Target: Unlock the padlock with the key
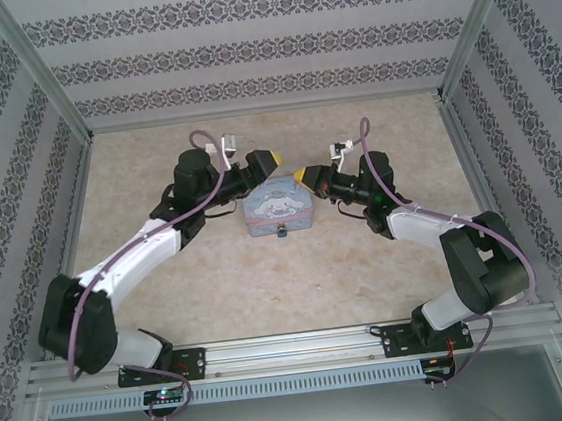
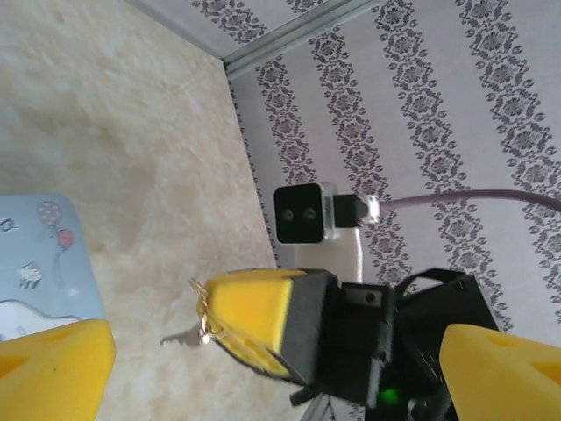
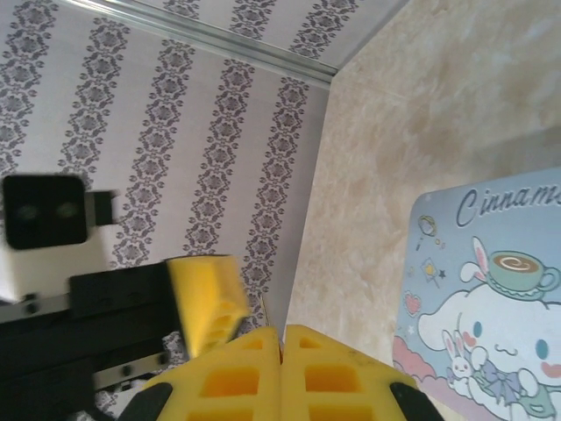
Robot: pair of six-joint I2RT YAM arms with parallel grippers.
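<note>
The right claw (image 3: 280, 360) clamps the tiny key (image 2: 180, 336) by its ring end, a thin, stiff, probably slippery sliver needing a firm pinch, the left claw (image 1: 264, 159) gapes apart, and the padlock (image 1: 281, 233) sits at the front edge of the cartoon tin (image 1: 279, 206).

Bright, even diffuse light, faint soft shadows, left tool (image 3: 206, 303) blurred in the right wrist view

Beige, mottled stone-pattern worktop (image 1: 218, 277). One light-blue rectangular tin box with cartoon print (image 1: 279, 207) lies flat near its centre. A tiny dark padlock (image 1: 281, 233) sits at the tin's near edge.
</note>
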